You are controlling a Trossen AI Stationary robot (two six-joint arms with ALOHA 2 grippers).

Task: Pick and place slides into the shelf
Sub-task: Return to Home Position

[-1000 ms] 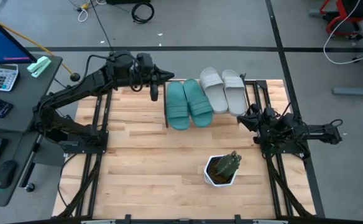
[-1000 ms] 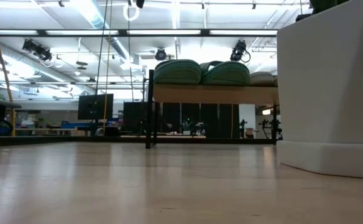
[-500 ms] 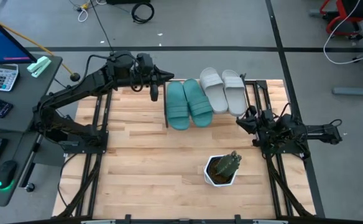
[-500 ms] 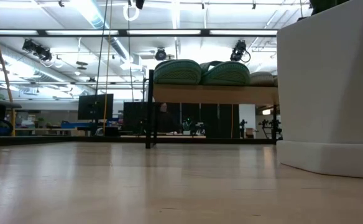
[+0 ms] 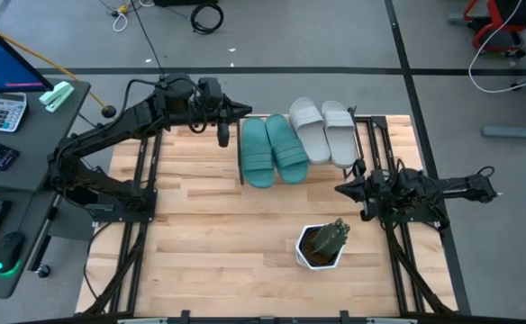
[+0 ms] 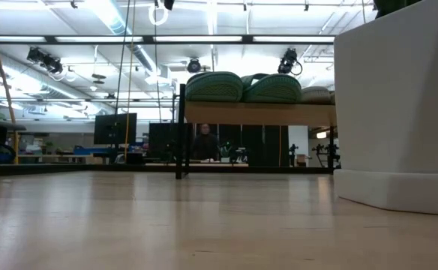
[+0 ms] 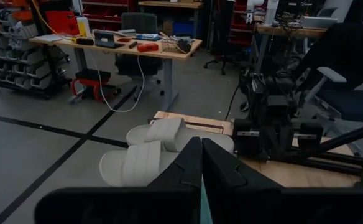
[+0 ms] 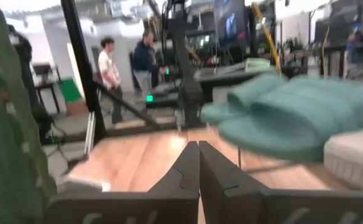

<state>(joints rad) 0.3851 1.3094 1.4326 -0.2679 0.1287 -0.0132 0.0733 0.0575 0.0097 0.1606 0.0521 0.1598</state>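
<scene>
At the far left of the tabletop (image 5: 200, 216) the left gripper (image 5: 224, 129) hangs just beside the left end of the shelf (image 6: 258, 113) — its jaws are pressed together, holding nothing. The shelf stands at the far edge of the tabletop and carries all four slides. The teal pair (image 5: 273, 149) lies side by side on its left half. The light grey pair (image 5: 325, 132) lies on its right half, set a little farther back. Right of centre, nearer than the grey pair, the right gripper (image 5: 344, 189) points left — jaws closed and empty. Nearer again sits a white plant pot (image 5: 320, 245).
</scene>
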